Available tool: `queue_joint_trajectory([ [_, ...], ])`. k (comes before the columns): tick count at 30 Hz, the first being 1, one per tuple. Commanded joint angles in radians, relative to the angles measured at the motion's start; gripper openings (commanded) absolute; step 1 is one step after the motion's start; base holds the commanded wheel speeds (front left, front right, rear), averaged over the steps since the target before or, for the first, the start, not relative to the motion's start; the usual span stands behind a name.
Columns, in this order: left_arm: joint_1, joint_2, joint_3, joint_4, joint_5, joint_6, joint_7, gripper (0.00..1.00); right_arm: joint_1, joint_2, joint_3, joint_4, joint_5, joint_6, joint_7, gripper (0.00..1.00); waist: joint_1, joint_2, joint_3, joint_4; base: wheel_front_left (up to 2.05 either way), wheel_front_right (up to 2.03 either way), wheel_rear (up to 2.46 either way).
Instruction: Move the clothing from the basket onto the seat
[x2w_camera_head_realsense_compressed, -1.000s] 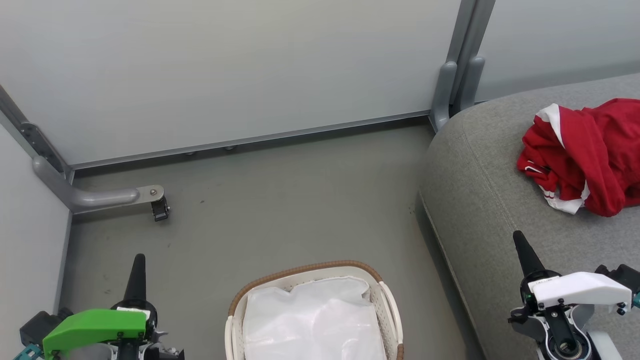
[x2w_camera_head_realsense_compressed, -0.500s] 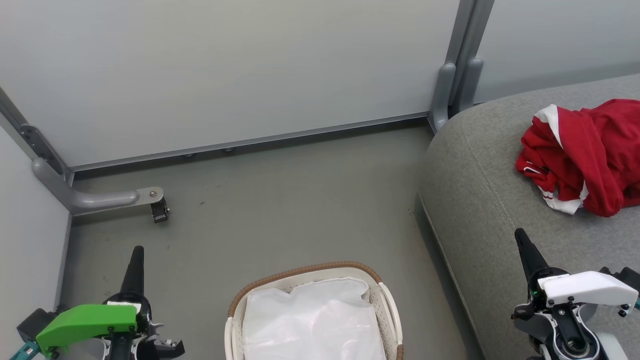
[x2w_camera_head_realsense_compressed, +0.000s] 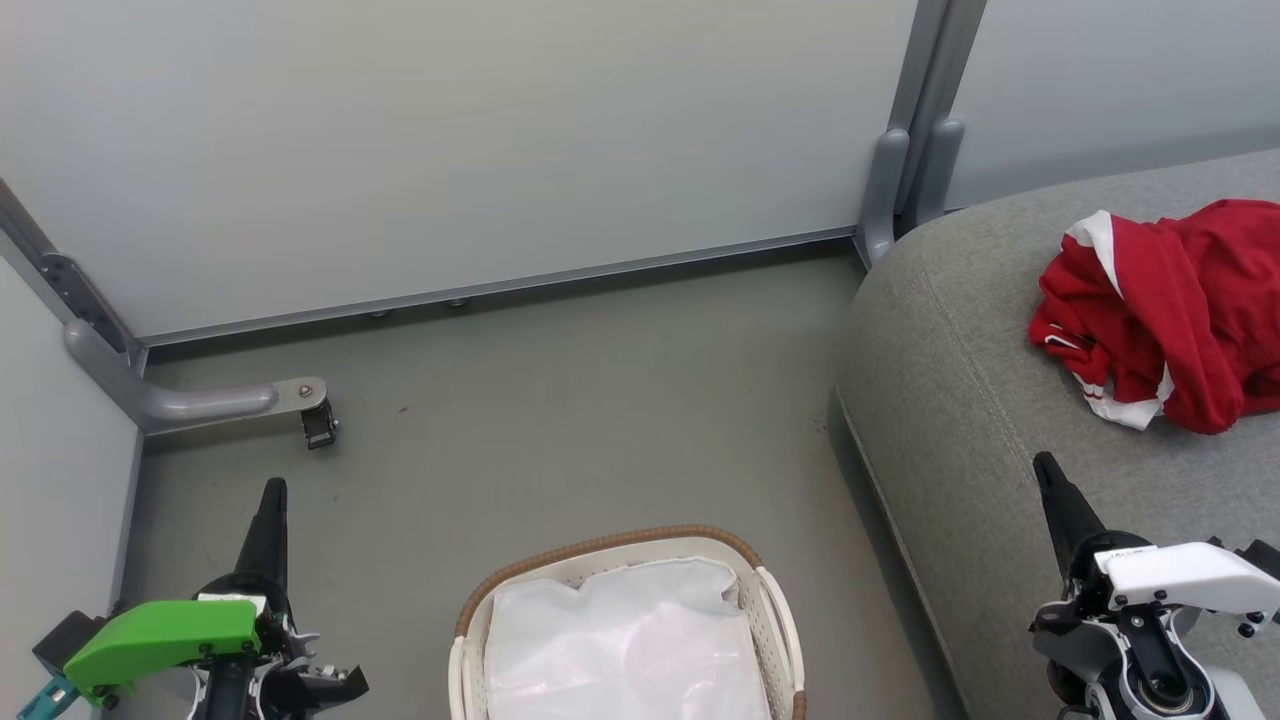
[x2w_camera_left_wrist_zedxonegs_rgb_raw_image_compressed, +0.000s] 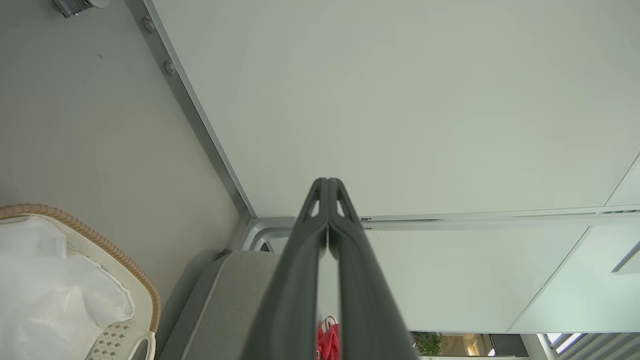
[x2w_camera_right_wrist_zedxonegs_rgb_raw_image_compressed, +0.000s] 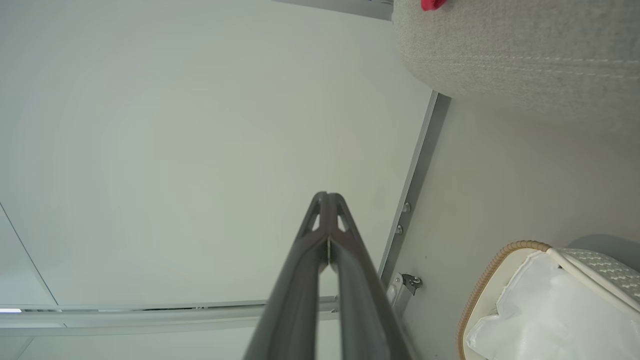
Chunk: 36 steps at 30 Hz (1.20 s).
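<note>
Fingers of my left gripper, long and dark, are pressed together with nothing between them; in the left wrist view the two tips meet in one point. This gripper sits at the lower left of the head view, under a green housing, pointing up the picture over the dull grey floor. My right gripper is likewise closed and empty, its tips touching in the right wrist view. It shows at the lower right under a white housing, seen against the near part of the seat.

Between the two grippers, at bottom centre, the oval white perforated plastic laundry basket with a brown woven rim stands on the floor. A crumpled white fabric liner lies inside it.

To the right of the basket, near it, is the large grey woven-fabric sofa cushion, with rounded edges and a stitched seam. On top of it, toward the far right, the red fabric clothing with white stripes and trim lies in a rumpled heap, well apart from the basket and ahead of my right gripper. The picture's edge cuts off its right side.

Beyond stand pale grey wall panels, joined by a grey upright post beside the cushion's far corner. At left, a curved grey metal bracket reaches out over the floor.
</note>
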Motion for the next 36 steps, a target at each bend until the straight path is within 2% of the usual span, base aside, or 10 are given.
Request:
queue_joint_trajectory([
  [1, -0.018, 0.007, 0.006, -0.007, -0.023, -0.008, 0.005, 0.00, 0.008, -0.006, -0.005, -0.007, 0.023, 0.000, 0.008, 0.00, 0.0000, 0.0000, 0.000, 0.000, 0.00, 0.00, 0.00],
  [14, -0.027, 0.007, 0.012, -0.013, -0.098, -0.009, 0.028, 0.00, 0.012, -0.006, -0.015, -0.016, 0.105, 0.000, 0.028, 0.00, 0.0000, 0.0000, -0.004, -0.002, 0.00, 0.00, 0.00],
  [36, -0.025, 0.007, 0.012, -0.012, -0.096, -0.008, 0.027, 0.00, 0.012, -0.006, -0.014, -0.015, 0.102, 0.000, 0.028, 0.00, 0.0000, 0.0000, -0.004, -0.002, 0.00, 0.00, 0.00],
])
